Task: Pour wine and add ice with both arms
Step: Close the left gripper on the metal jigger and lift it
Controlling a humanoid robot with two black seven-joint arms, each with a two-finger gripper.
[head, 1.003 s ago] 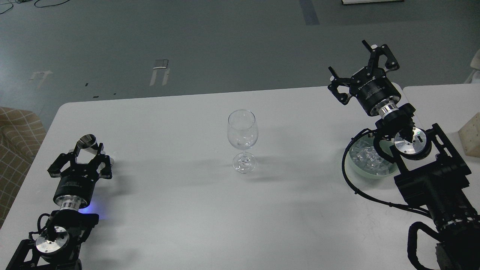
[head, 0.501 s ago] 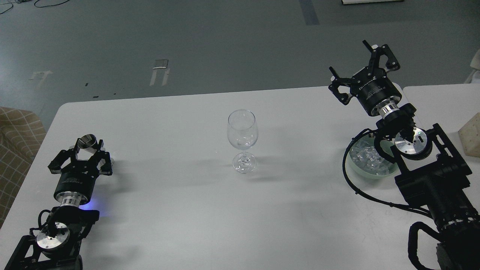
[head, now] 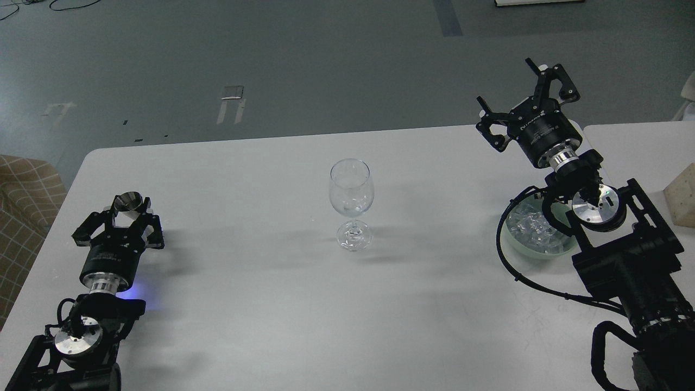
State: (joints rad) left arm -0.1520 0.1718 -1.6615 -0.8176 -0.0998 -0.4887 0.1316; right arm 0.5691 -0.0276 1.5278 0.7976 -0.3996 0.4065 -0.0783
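A clear stemmed wine glass (head: 351,201) stands upright at the middle of the white table (head: 260,304). Glassy glints show low in its bowl; I cannot tell whether wine is in it. My left gripper (head: 130,213) lies low at the table's left, its fingers closed around a small steel jigger (head: 130,202) that stands upright with its mouth up. My right gripper (head: 524,100) is raised at the far right, open and empty. Below its arm, a heap of clear ice cubes (head: 535,228) fills a pale green bowl (head: 518,245), partly hidden by the arm.
A second white table (head: 640,144) adjoins on the right with a beige block (head: 683,196) on it. A checked brown seat (head: 24,206) stands off the left edge. The right arm's black cable (head: 507,266) loops over the table beside the bowl.
The jigger in my left gripper went from tilted toward the glass to upright, and the gripper shifted slightly away and up. The right gripper barely moved.
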